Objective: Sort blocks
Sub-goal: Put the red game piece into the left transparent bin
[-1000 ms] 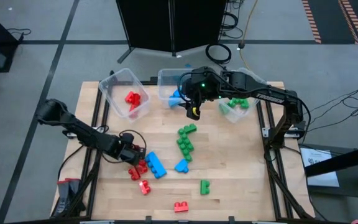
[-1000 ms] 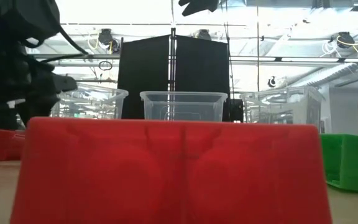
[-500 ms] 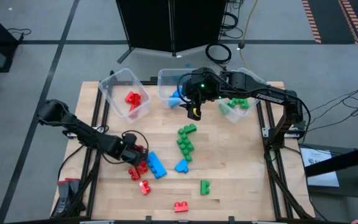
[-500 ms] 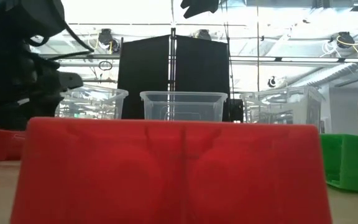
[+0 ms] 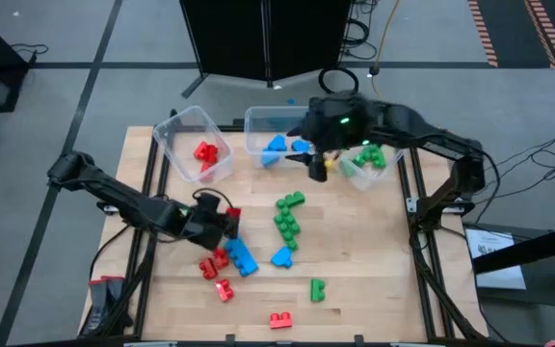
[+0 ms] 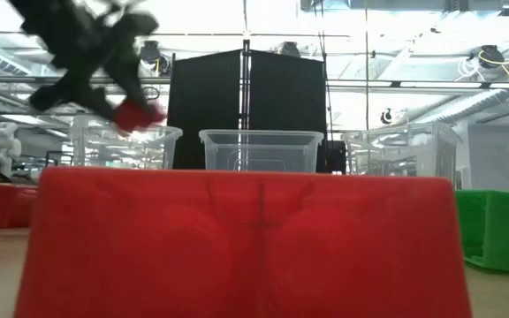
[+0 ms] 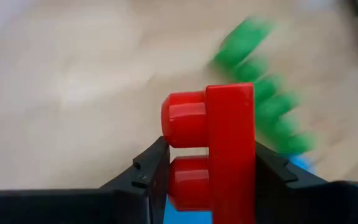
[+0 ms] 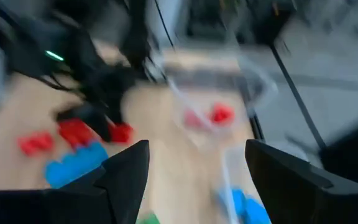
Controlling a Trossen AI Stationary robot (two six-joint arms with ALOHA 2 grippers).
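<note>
Three clear plastic bins stand in a row along the far edge of a pale wooden surface (image 5: 355, 241). The left bin (image 5: 176, 135) is tilted at an angle, the middle bin (image 5: 258, 123) sits beside it, and the right bin (image 5: 396, 125) lies just beyond the right end effector (image 5: 318, 166). Behind the surface stands a black panel (image 5: 258, 39), with coiled black cable (image 5: 338, 81) on the grey floor (image 5: 66, 58) nearby.

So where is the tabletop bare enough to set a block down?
Bare wood lies right of the green blocks, toward the table's right edge, and at the front-left corner. It is crowded around the left gripper, beside the red blocks and blue block.
</note>
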